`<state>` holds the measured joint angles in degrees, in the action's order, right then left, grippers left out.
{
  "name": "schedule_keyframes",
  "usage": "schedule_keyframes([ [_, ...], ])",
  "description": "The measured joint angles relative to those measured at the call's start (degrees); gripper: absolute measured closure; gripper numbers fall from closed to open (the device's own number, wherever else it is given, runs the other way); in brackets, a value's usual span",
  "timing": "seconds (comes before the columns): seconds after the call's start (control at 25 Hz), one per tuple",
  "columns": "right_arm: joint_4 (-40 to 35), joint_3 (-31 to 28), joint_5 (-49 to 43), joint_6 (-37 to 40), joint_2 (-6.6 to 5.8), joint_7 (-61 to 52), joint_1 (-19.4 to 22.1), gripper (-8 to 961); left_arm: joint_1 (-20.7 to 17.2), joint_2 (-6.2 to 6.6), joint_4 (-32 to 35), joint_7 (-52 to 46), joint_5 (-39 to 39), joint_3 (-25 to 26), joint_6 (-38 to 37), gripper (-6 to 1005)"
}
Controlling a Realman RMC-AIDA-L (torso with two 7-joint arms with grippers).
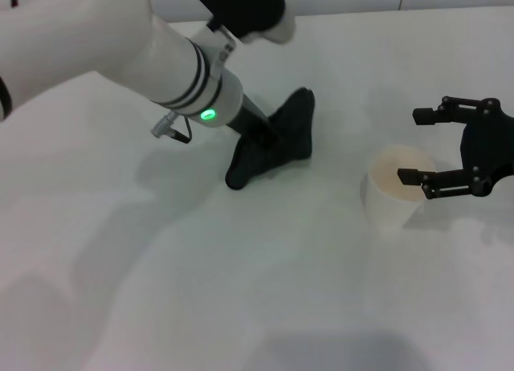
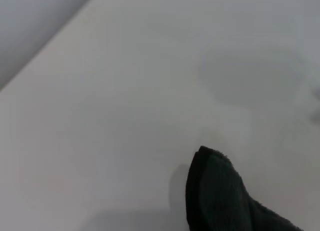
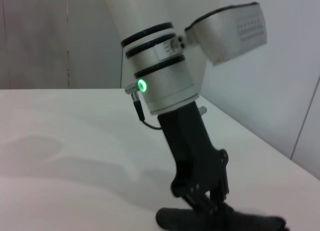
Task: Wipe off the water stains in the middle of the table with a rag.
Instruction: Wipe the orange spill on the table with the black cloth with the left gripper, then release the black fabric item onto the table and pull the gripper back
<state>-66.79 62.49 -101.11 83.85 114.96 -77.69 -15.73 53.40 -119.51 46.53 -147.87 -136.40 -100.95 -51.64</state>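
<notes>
White tabletop fills the view, plain and smooth, with a pale wall behind its far edge.

Left gripper is above the table's middle, fingers pinched on the rag, a black cloth held up and bunched from near-left to far-right under the tool. Right wrist view confirms it: the dark fingers are holding the cloth above the surface.

Right gripper sits idle at the right, jaws spread, just beside a whitish plastic cup holding a trace of brownish liquid.

Water stains: no orange-brown blot visible anywhere on the bare table. Either they lie under the rag or are already taken up; cannot tell which.

Judgement on the step in hand, carrying the rag to set it down: keep the fingers closed until the cloth is down on the table, and hold moves short on the right side so the rag's far end does not knock the cup.
</notes>
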Motion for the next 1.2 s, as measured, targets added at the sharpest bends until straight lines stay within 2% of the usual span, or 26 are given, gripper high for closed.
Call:
schedule_keyframes([
  [0.12,0.0,0.0,-0.1,0.1,0.00,0.0,0.0,96,0.0,0.08,0.0,-3.4,-2.0,2.0,-0.8,913],
  [0.4,0.0,0.0,-0.1,0.4,0.00,0.0,0.0,96,0.2,0.06,0.0,-11.5,-9.5,2.2,-4.5,912],
  [0.64,0.0,0.0,-0.1,0.5,0.00,0.0,0.1,96,-0.7,0.10,2.2,-10.2,-10.9,1.9,-9.0,912],
  [0.84,-0.7,-1.1,0.0,1.0,-0.09,0.0,1.2,96,-2.2,0.21,9.1,-7.9,-10.8,2.8,-19.6,912],
  [0.88,-0.8,-1.5,0.0,1.4,-0.10,0.0,1.3,96,-2.2,0.21,9.1,-7.9,-10.8,2.8,-19.6,912],
  [1.04,-0.8,-2.5,0.1,2.5,-0.10,-0.2,1.2,96,-3.2,0.33,15.9,-7.8,-11.1,6.6,-32.8,912],
  [1.2,-0.8,-2.4,0.2,2.5,-0.09,-0.2,1.1,96,-3.4,0.37,15.8,-8.4,-14.2,9.9,-35.3,912],
])
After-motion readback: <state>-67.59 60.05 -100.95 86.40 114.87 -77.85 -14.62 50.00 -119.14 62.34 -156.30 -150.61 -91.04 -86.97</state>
